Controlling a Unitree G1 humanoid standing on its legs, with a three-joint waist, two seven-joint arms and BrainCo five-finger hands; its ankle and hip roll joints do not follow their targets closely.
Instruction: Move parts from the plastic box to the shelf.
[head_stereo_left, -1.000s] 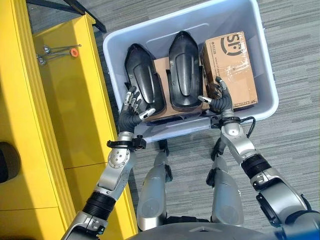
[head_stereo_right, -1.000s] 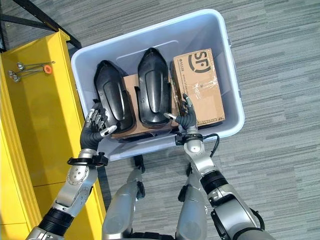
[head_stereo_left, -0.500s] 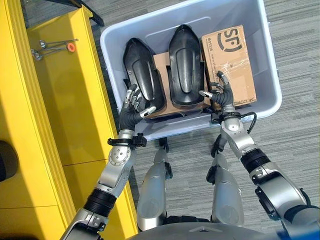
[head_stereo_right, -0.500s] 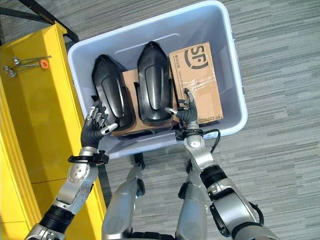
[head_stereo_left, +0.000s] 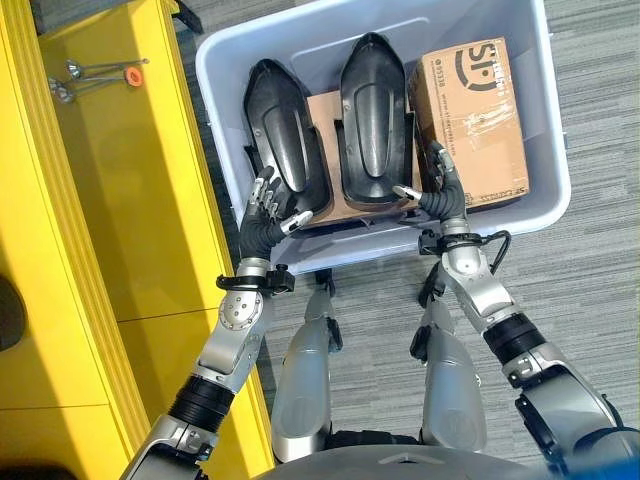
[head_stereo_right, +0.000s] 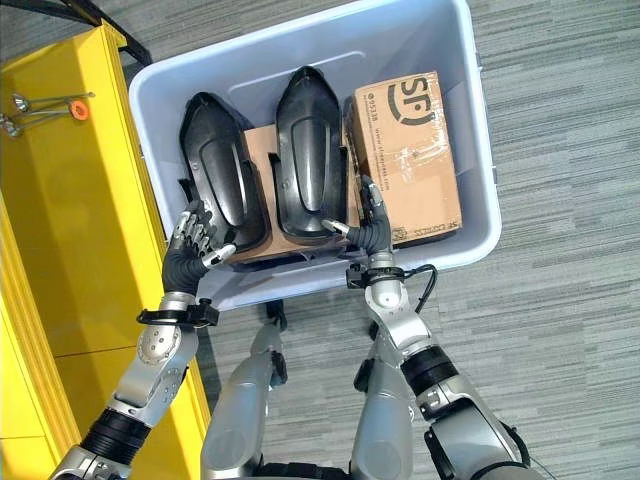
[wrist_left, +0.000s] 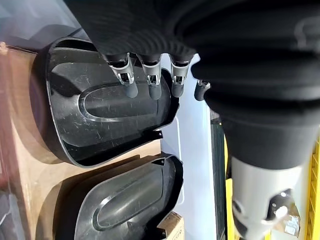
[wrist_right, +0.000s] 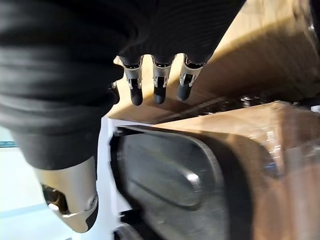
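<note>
A pale blue plastic box (head_stereo_left: 330, 42) holds two black moulded parts on a flat cardboard sheet and a brown carton (head_stereo_left: 474, 110) at its right. My left hand (head_stereo_left: 268, 207) hovers open over the near end of the left black part (head_stereo_left: 285, 140), its fingers (wrist_left: 150, 86) just above the shell (wrist_left: 100, 115). My right hand (head_stereo_left: 437, 192) is open at the box's near wall, between the right black part (head_stereo_left: 372, 120) and the carton. Its fingers (wrist_right: 159, 84) point along the carton's side (wrist_right: 260, 55).
The yellow shelf (head_stereo_left: 130, 200) runs along the left, right beside the box. Metal hooks with an orange tag (head_stereo_left: 95, 72) lie on its far end. Grey carpet (head_stereo_left: 600, 250) surrounds the box on the right and near sides.
The whole picture has shifted, so the camera moved. Both hands stay at the near ends of the parts; the right hand's fingers are still open along the carton's edge.
</note>
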